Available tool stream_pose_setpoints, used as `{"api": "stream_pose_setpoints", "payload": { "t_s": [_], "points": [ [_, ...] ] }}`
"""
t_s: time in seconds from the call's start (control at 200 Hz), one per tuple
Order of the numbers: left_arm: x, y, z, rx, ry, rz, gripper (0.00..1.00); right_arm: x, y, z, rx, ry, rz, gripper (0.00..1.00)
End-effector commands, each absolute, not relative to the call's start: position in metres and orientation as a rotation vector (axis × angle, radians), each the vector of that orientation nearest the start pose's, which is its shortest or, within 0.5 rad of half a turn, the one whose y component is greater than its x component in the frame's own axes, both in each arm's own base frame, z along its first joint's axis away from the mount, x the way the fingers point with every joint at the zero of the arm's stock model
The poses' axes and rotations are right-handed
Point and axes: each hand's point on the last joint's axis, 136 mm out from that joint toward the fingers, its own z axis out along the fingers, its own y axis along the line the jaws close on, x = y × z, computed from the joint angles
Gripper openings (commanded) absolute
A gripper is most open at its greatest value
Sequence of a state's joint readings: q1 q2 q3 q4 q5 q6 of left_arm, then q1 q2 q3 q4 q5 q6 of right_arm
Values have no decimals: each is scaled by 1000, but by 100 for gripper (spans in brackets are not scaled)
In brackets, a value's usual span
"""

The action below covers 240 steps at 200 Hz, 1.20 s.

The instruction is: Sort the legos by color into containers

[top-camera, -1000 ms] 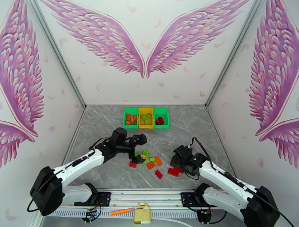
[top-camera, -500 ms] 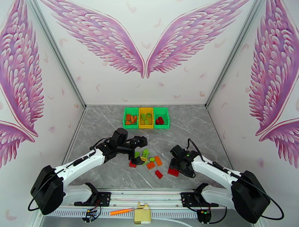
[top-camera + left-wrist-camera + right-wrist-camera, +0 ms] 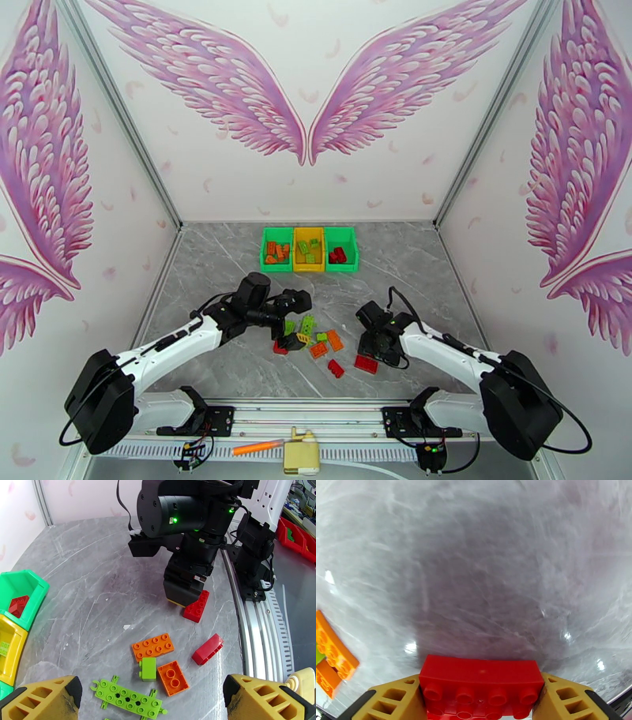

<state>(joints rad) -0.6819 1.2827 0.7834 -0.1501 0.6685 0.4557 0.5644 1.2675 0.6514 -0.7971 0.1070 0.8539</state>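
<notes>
A row of containers stands at the back: a green bin (image 3: 276,231) with orange legos, a yellow bin (image 3: 309,230) with green ones, a green bin (image 3: 340,230) with red ones. Loose legos (image 3: 314,338) lie mid-table, among them an orange plate (image 3: 153,647), a green plate (image 3: 126,698) and a red brick (image 3: 207,649). My left gripper (image 3: 294,317) hovers over this pile, open, its fingertips (image 3: 59,695) wide apart. My right gripper (image 3: 370,354) stands low on the table. Both its fingers press the sides of a red lego (image 3: 480,679), which rests on the surface (image 3: 196,606).
An orange pen-like stick (image 3: 258,447) and a beige object (image 3: 301,455) lie on the front rail below the table edge. White panel walls close in the table on three sides. Bare grey tabletop (image 3: 411,268) lies between the bins and my right arm.
My right gripper has shifted left over the red lego and narrowed its fingers onto it. The left arm has barely moved and stays open.
</notes>
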Motion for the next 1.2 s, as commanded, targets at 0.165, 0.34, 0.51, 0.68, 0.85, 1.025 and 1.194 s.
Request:
{"api": "stream_pose_setpoints", "payload": {
  "t_s": [0.165,0.34,0.51,0.68,0.85,1.025,1.194],
  "points": [
    [198,-304,175,1477,1571,-850,99,254,118,78,234,2716,77,63],
    [188,-299,174,1536,1574,-838,99,306,133,100,152,2637,84,63],
    [185,-297,172,1554,1579,-821,99,366,142,130,113,2525,113,63],
    [194,-299,172,1515,1560,-788,99,426,152,155,135,2401,213,63],
    [202,-300,171,1453,1527,-758,99,473,159,155,160,2365,249,63],
    [230,-293,187,1235,1539,-650,99,510,163,144,189,2353,296,62],
    [256,-283,205,1010,1539,-582,99,537,159,140,186,2341,270,62]
  ]
}}
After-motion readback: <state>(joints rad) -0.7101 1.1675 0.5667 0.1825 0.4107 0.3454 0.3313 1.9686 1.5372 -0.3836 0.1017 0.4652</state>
